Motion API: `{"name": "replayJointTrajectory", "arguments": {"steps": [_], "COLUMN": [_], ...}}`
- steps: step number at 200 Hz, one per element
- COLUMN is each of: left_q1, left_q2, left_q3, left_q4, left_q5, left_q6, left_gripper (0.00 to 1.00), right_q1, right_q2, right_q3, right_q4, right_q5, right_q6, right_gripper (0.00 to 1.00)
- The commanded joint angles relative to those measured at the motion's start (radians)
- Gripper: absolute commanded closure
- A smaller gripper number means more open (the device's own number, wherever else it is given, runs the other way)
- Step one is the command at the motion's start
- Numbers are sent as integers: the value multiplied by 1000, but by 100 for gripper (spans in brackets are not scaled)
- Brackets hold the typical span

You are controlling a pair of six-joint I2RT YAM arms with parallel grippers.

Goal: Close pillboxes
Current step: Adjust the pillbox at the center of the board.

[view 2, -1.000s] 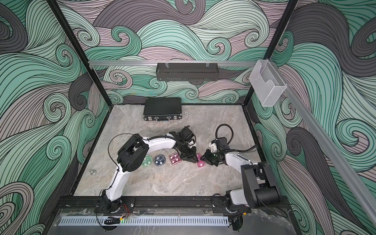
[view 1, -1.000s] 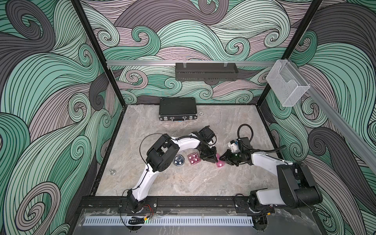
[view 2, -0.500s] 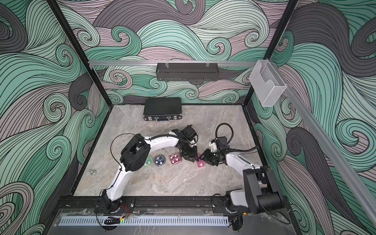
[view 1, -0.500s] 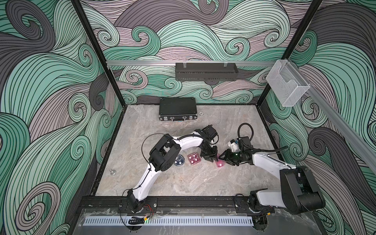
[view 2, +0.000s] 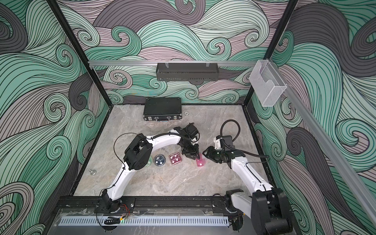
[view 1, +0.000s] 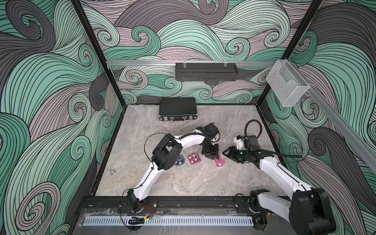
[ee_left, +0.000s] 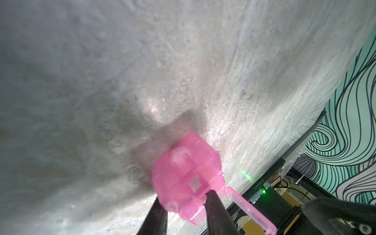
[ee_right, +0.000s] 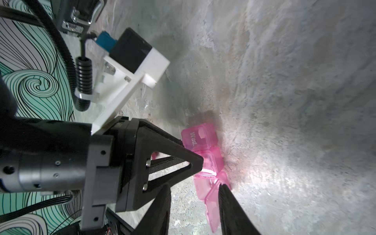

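The rectangular light pink pillbox [view 1: 219, 162] [view 2: 200, 162] lies on the stone table between my two grippers. One end lid [ee_right: 211, 207] [ee_left: 250, 209] stands open, while the "Wed." compartment [ee_right: 196, 138] is shut. My left gripper [view 1: 212, 156] [ee_left: 183, 196] is open, its fingers straddling the box's far end. My right gripper [view 1: 223, 153] [ee_right: 194, 186] is open too, raised above the table and clear of the box. The square dark pink pillbox [view 1: 194, 158] and round dark blue pillbox [view 1: 179, 160] sit to the left. The round green pillbox [view 2: 150, 160] peeks from behind my left arm.
A black briefcase [view 1: 177, 108] lies at the table's back edge with a small washer [view 1: 201, 113] beside it. A metal knob [view 1: 112, 172] stands near the left edge. A black rack [view 1: 205, 71] and a clear holder [view 1: 286, 87] hang on the walls.
Both grippers have gone from shut to slightly open at the light pink pillbox. The right arm has lifted and drawn back, the left has shifted only a little, and the box stays where it was.
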Motion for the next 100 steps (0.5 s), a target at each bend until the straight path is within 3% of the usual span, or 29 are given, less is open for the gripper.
{"name": "replayJointTrajectory", "arguments": {"steps": [1, 47, 100], "left_q1": [18, 21, 26], "left_q2": [50, 26, -99], "left_q3": [27, 50, -21], "left_q4": [-56, -76, -45], "left_q5": [-78, -68, -51], "left_q6": [21, 33, 35], "left_gripper": [69, 65, 62], "right_q1": [-24, -39, -32], "right_q2": [-51, -37, 48], "right_q3": [-30, -59, -78], "right_q4": [-64, -72, 16], "right_q5": [86, 48, -101], "right_q6": [16, 6, 1], "right_gripper": [63, 67, 68]}}
